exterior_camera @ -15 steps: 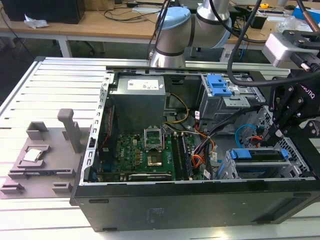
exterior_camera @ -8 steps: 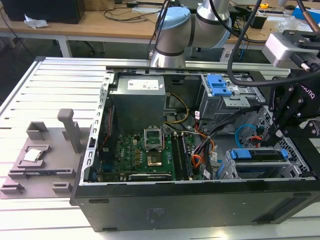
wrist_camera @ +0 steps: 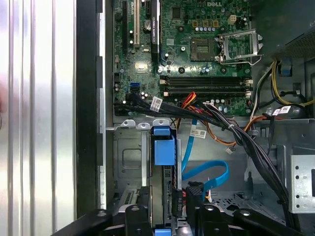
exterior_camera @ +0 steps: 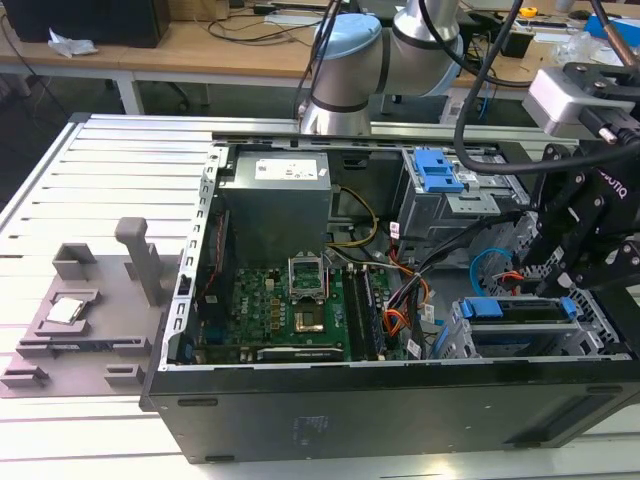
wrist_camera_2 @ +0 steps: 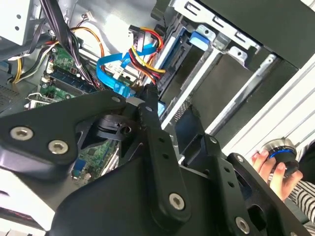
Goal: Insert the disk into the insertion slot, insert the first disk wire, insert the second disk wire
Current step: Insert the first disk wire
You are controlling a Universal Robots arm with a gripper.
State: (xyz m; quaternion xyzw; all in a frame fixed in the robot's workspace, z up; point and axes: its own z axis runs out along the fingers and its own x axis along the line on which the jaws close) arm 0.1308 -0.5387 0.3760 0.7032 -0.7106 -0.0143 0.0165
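Exterior view, from its left: computer case [exterior_camera: 400, 410] lies open on tabletop [exterior_camera: 60, 180], bays facing up for access. Disk [exterior_camera: 515, 310] seated in insertion slot [exterior_camera: 455, 335] toward exterior view's right, so insertion judged done. Pincer [exterior_camera: 565, 275] low over disk, near blue cable [wrist_camera: 206, 174], likely wire work. Pincer opening: part open.

Silver arm [exterior_camera: 425, 40], blue caps [exterior_camera: 345, 45]; black hand [wrist_camera_2: 170, 118] (silver screws [wrist_camera_2: 57, 146]).

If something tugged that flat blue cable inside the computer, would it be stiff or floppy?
Probably springy, not limp: the blue cable keeps a smooth curved loop. Likely light, being a thin flat ribbon. Its smooth jacket might slip in a pinch.
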